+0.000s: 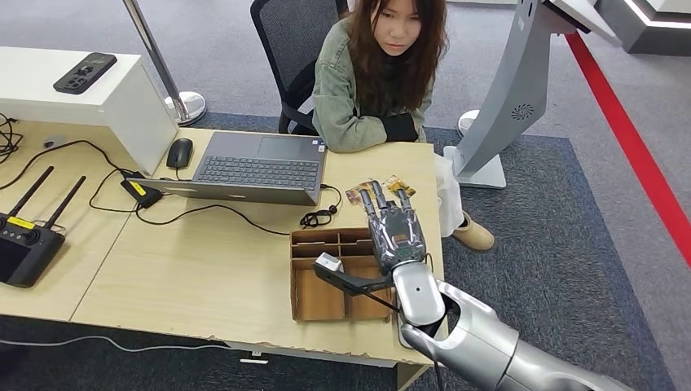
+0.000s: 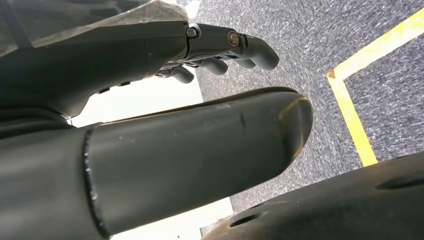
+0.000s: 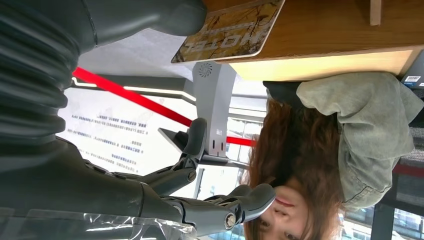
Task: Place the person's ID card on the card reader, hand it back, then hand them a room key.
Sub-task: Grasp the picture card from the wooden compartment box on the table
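Note:
Two patterned key cards (image 1: 377, 191) lie on the wooden table (image 1: 204, 269) in front of the seated person (image 1: 383, 73), whose arms are folded on the far edge. My right hand (image 1: 396, 230) hovers just short of the cards, fingers stretched out and apart, holding nothing. In the right wrist view a brown "MOTEL" card (image 3: 230, 29) sticks up from the cardboard tray beside my thumb (image 3: 150, 15), while the fingers (image 3: 220, 205) reach out below it towards the person (image 3: 320, 160). My left hand (image 2: 215, 50) hangs over grey carpet, fingers loosely bent and empty.
A cardboard tray (image 1: 303, 285) with compartments sits under my right wrist. A laptop (image 1: 257, 167), mouse (image 1: 179, 152), black cables (image 1: 318, 217) and a small black box with a yellow label (image 1: 140, 191) lie further left. A controller with antennas (image 1: 24, 244) rests at the left edge.

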